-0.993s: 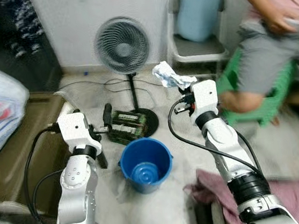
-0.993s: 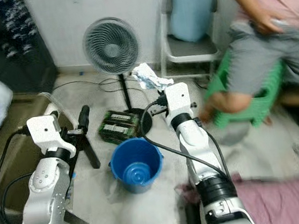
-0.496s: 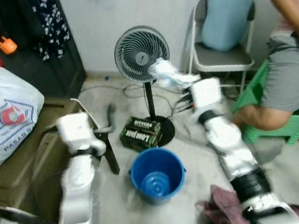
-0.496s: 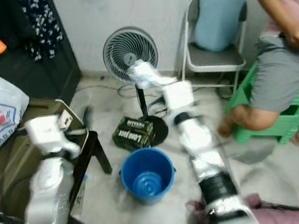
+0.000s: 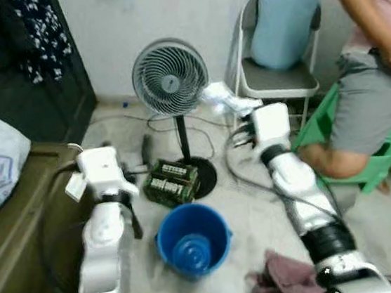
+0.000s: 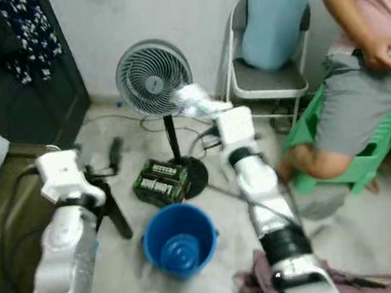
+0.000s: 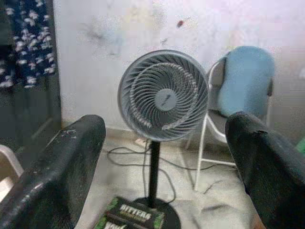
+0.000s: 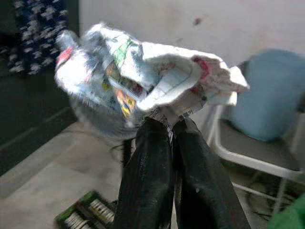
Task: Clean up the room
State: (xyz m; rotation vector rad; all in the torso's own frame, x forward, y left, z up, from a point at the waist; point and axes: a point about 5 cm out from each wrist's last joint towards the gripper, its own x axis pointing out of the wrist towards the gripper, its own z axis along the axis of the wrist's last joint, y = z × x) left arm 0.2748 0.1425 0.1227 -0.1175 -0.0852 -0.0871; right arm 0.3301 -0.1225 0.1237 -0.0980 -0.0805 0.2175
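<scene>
While blurred, right gripper (image 8: 172,126) jaws pinch crumpled paper (image 8: 143,81), left gripper (image 7: 167,157) jaws wide.

I'm getting soft, even indoor light with no hard shadows; the pale wall (image 5: 131,12) and floor (image 5: 258,203) read bright, while the dark cabinet (image 5: 25,74) at far left goes murky. Both head views are smeared, worst on the arms. In the right wrist view the crumpled paper (image 8: 143,83) is blurred and slightly blown out. The fan (image 7: 163,95) looks fairly crisp past the defocused black fingers (image 7: 57,176).
</scene>
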